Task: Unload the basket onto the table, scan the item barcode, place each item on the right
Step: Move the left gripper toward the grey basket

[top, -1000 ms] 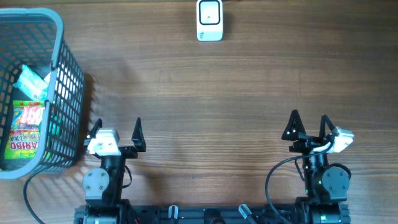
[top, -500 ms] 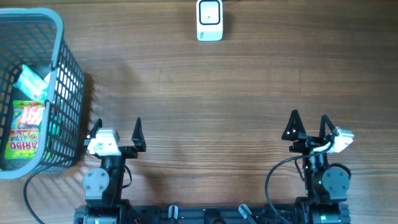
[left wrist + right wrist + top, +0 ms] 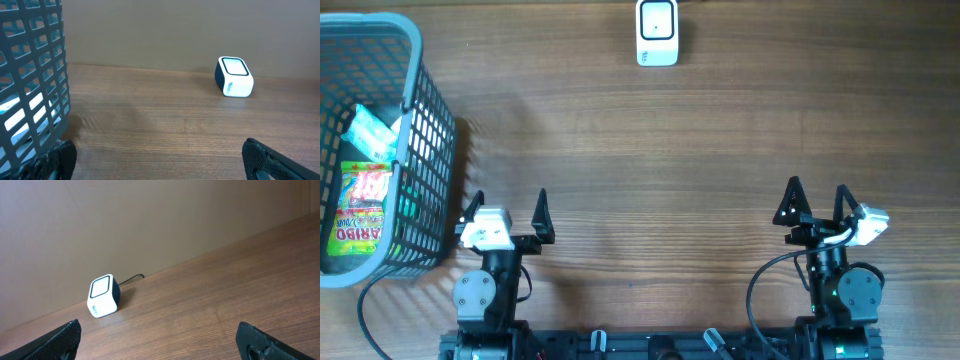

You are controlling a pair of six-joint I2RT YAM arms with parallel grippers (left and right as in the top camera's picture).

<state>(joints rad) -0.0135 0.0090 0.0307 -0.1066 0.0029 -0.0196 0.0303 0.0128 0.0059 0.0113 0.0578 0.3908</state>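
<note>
My left fingers and right fingers gape empty. Only overhead shows candy inside the basket.

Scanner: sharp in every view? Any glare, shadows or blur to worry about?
Overhead: even light, scanner crisp, basket throws a soft shadow rightward on the table. Left wrist: scanner sharp, no glare; own fingertips dark and soft at the bottom corners. Right wrist: horizon tilted, scanner clear, fingertips dark.

Top-down overhead; low wrist views toward shared scanner
</note>
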